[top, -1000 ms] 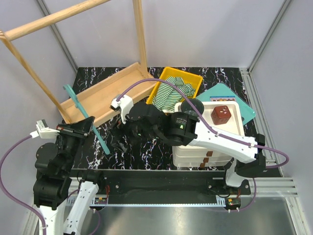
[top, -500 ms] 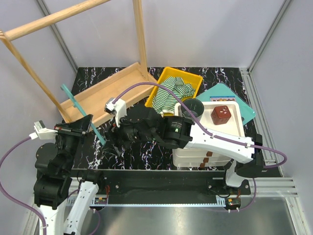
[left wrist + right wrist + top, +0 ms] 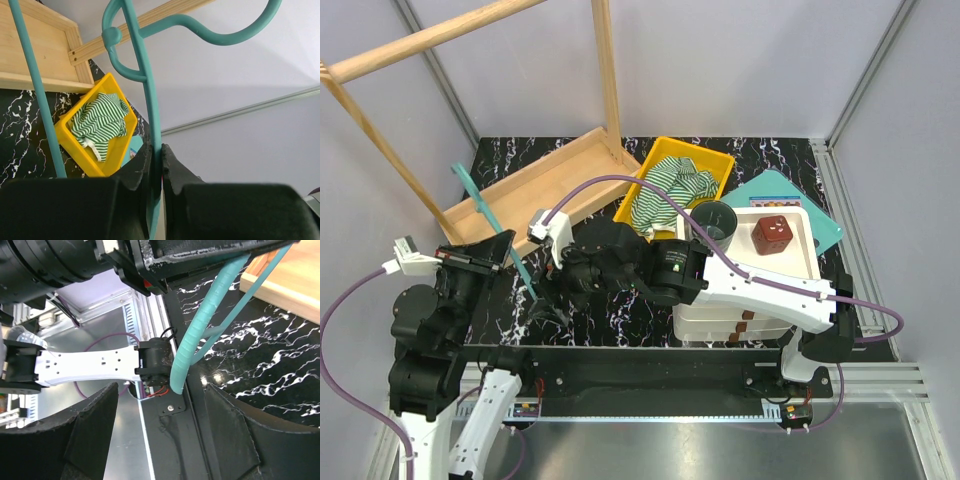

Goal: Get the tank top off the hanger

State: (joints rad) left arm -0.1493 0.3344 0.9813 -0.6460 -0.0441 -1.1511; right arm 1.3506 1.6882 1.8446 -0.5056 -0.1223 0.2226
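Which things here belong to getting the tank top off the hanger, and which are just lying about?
Job: tank top, hanger, left tool gripping it, right tool open.
Lying about: wooden rack, yellow bin, white drawers, brown cube, dark cup, teal board.

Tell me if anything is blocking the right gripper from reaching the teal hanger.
Nothing visible does. The right gripper is open, and one end of the hanger hangs just ahead of its jaws, with nothing between them. The left gripper is shut on the hanger, and the tank top lies in the yellow bin.
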